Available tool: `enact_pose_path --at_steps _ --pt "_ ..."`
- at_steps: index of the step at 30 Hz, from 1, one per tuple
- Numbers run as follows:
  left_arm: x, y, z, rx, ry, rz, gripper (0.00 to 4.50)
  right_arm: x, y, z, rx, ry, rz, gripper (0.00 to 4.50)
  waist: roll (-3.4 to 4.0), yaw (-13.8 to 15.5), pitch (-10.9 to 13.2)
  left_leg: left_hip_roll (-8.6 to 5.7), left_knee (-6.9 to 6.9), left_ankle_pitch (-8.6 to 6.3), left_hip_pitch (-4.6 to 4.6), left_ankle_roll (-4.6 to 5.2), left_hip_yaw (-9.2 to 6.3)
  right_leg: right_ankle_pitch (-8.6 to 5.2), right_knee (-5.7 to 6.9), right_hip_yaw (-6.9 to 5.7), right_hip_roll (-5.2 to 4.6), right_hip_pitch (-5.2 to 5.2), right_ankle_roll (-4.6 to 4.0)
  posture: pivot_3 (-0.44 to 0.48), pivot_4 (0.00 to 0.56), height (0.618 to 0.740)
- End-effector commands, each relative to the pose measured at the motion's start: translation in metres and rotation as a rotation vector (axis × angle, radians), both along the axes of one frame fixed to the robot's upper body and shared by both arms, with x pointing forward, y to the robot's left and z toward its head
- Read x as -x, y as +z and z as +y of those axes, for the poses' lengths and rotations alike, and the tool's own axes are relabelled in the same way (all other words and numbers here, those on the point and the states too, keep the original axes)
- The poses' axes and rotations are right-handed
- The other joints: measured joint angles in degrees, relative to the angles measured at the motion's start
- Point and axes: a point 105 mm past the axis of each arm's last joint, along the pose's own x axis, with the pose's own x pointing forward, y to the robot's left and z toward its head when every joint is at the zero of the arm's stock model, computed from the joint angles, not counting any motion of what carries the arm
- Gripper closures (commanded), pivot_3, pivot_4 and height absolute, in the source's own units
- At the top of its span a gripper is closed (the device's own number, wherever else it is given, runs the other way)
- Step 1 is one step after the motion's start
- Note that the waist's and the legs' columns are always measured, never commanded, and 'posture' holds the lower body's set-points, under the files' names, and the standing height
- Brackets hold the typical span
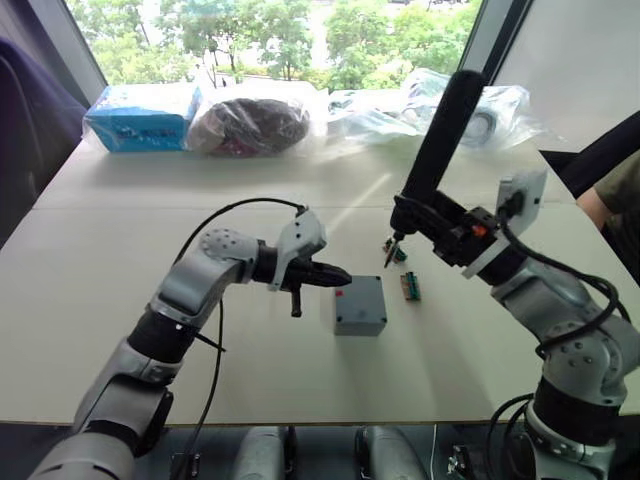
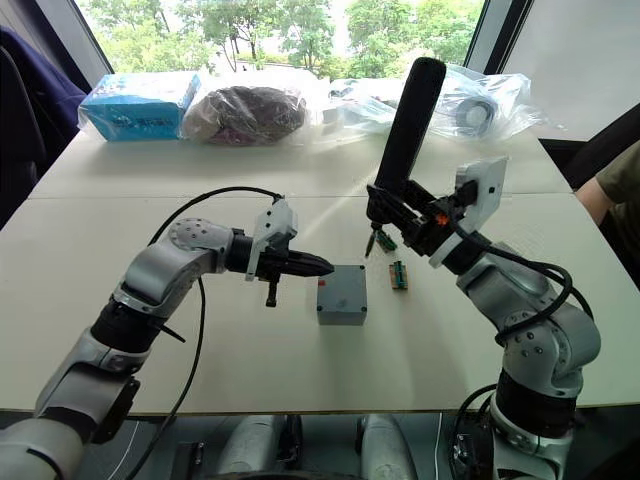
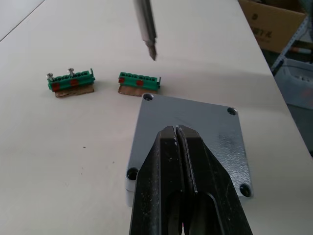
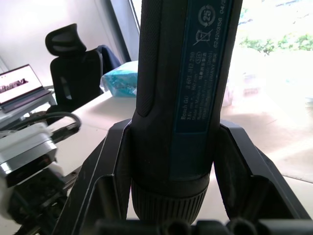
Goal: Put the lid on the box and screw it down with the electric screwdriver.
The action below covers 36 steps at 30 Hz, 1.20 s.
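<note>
The grey box (image 1: 360, 322) stands mid-table with the flat lid (image 3: 195, 142) lying on top of it, corner holes showing. My left gripper (image 1: 343, 275) is shut with nothing in it. Its tips hover just over the lid's left edge, and in the left wrist view its fingertips (image 3: 168, 142) sit above the lid's middle. My right gripper (image 1: 432, 222) is shut on the dark electric screwdriver (image 1: 441, 125). The tool is held tilted, and its thin bit (image 3: 146, 29) points down beyond the box's far right corner, clear of the lid.
Two green terminal blocks (image 3: 71, 82) (image 3: 139, 82) lie to the right of the box; one carries small screws. A blue carton (image 1: 140, 115) and plastic bags (image 1: 250, 122) line the table's far edge. A person's arm (image 1: 610, 200) is at the right.
</note>
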Motion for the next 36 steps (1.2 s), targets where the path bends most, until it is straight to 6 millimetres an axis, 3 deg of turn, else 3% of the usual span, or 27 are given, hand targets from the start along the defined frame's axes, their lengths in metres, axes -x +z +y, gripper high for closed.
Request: enact_pose_path --at_steps 1,6,23,36 --pt "0.001 -0.003 -0.008 -0.022 -0.026 -0.041 4.5 0.008 0.014 0.008 0.023 0.014 -0.11 2.68 0.0 -0.01 0.0 0.0 0.0 0.0 0.0 0.0 0.0 0.0 0.0 0.0 0.0 0.0 0.0 0.0 0.15 0.74" --pt "0.005 -0.017 -0.008 -0.082 -0.06 -0.06 4.5 0.005 0.004 0.007 0.067 -0.018 -0.12 2.68 0.0 0.05 0.0 0.0 0.0 -0.09 0.03 0.15 -0.02 0.0 0.0 -0.01 0.03 0.01 0.0 0.0 0.15 0.74" --pt "0.003 -0.018 -0.006 -0.087 -0.049 -0.055 4.5 -0.006 -0.013 0.005 0.054 -0.086 -0.119 2.68 -0.01 0.04 0.0 0.01 0.0 -0.09 0.12 0.15 -0.02 0.0 0.0 -0.01 0.02 0.1 0.0 0.0 0.15 0.74" --pt "0.003 -0.018 -0.007 -0.084 -0.051 -0.055 4.5 -0.002 0.003 0.007 0.009 -0.078 -0.156 2.68 -0.01 0.05 0.0 0.02 0.0 -0.09 0.15 0.15 -0.02 0.0 0.01 -0.01 0.02 0.13 0.0 0.0 0.15 0.74"
